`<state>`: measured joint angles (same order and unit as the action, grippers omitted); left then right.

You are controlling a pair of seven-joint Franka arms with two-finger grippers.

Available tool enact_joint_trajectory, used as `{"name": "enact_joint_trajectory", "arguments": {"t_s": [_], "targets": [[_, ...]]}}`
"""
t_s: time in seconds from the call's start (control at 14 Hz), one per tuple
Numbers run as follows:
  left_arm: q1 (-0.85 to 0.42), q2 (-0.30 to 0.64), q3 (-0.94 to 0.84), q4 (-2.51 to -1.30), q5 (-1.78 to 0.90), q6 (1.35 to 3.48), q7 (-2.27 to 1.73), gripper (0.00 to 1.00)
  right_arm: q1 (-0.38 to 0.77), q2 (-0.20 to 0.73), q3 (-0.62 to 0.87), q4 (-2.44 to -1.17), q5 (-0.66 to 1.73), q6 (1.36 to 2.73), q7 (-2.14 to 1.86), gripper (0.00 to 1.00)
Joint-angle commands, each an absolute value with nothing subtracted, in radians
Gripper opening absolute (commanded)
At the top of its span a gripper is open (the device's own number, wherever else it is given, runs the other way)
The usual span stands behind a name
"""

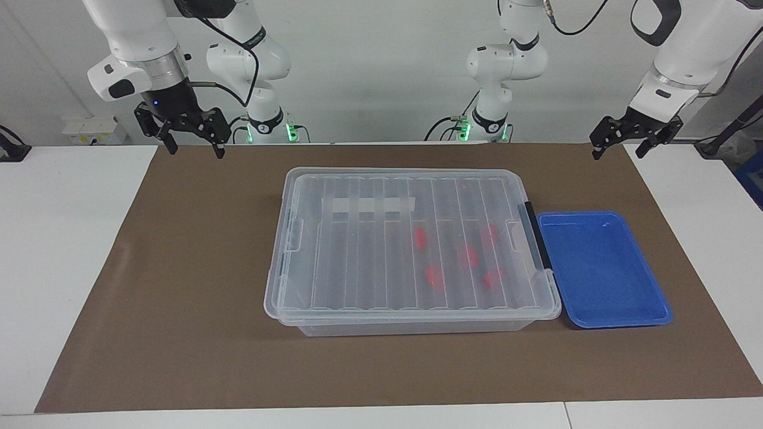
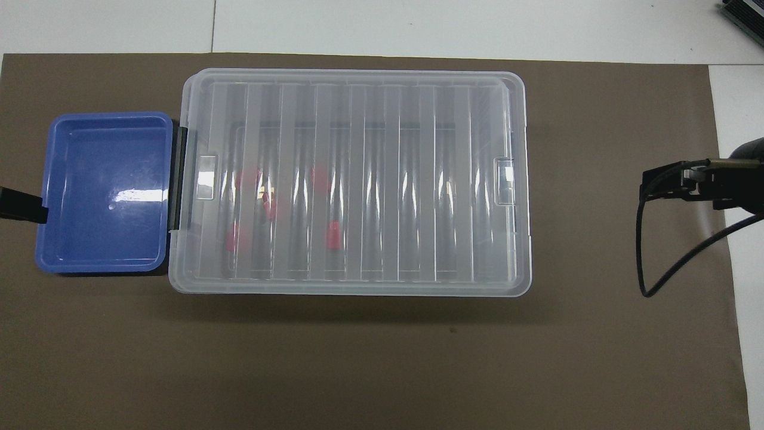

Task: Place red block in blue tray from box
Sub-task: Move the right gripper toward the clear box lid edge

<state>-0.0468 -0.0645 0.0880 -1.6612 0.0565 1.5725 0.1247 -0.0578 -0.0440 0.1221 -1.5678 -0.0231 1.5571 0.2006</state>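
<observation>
A brown mat (image 1: 179,310) covers the middle of the white table (image 1: 65,250). The box (image 1: 411,244) sits at the centre of the mat with its ribbed clear lid (image 2: 358,179) closed. The blue tray (image 1: 602,268) lies flat on the mat, touching the box's end with the black latch (image 1: 536,238), toward the left arm's end of the table. Five red blocks are visible through the lid, grouped in the half of the box adjoining the tray; one red block (image 1: 419,238) lies nearest the box's centre. The right gripper (image 1: 194,146) hangs over the mat's edge at its own end, fingers spread apart. The left gripper (image 1: 620,148) hangs near the middle of the mat's edge at its own end, fingers likewise spread. Neither gripper touches anything.
</observation>
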Motion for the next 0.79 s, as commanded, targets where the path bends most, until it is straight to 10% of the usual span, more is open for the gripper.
{"name": "enact_joint_trajectory", "arguments": {"t_s": [0.0, 0.71], "targets": [[-0.051, -0.078, 0.091, -1.669, 0.074, 1.568, 0.126, 1.00, -0.066, -0.057, 0.126, -1.572, 0.000, 1.545, 0.215, 1.00], [-0.051, -0.078, 0.091, -1.669, 0.074, 1.568, 0.126, 1.00, 0.027, -0.026, 0.127, -1.750, -0.003, 1.824, 0.287, 0.99]]}}
